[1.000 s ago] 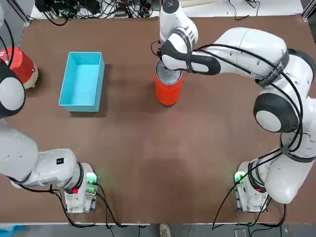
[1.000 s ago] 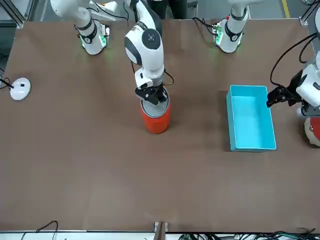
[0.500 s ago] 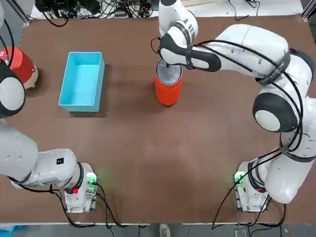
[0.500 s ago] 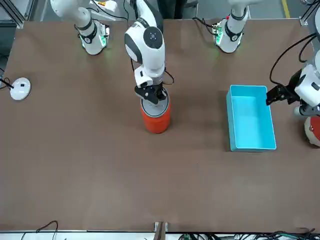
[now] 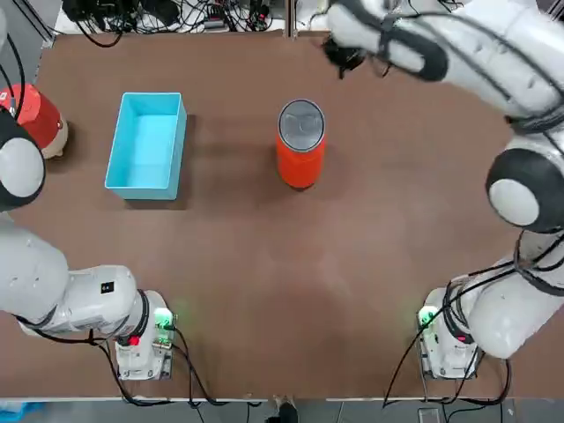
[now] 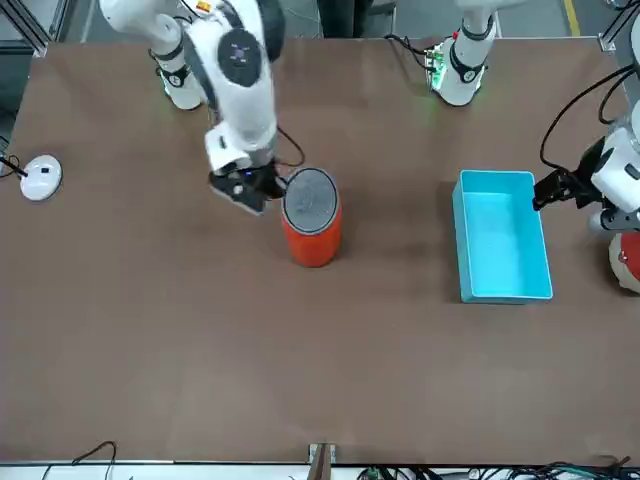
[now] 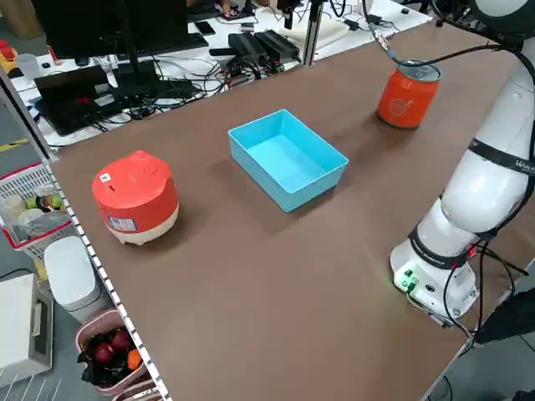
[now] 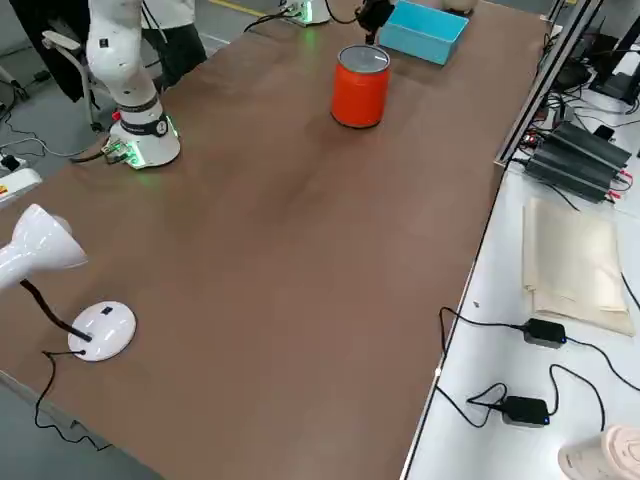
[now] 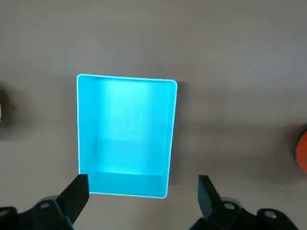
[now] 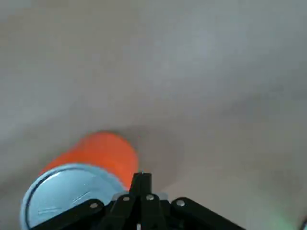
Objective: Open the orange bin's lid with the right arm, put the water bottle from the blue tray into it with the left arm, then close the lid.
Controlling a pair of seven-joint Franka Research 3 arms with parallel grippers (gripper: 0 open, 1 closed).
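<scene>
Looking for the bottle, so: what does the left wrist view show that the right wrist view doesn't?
Left wrist only: the blue tray, empty, beyond the open left gripper. Right wrist only: the lid, closed, and the shut right gripper. Both: the orange bin (just an edge in the left) and the table.

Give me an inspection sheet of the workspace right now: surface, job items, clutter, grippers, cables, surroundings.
Surface: brown table, no spills seen.
Job's things: orange bin upright mid-table, grey lid on top, closed. Blue tray empty; no water bottle seen in any view.
Clutter: red-and-cream rounded appliance near the table's edge at the robot's left; white desk lamp at its right.
Grippers: right gripper shut, empty, beside the bin. Left gripper open, above the tray.
Cables: bundles along the far edge; leads at both arm bases.
Surroundings: power bricks and papers on a side bench; a basket with fruit on the floor.
</scene>
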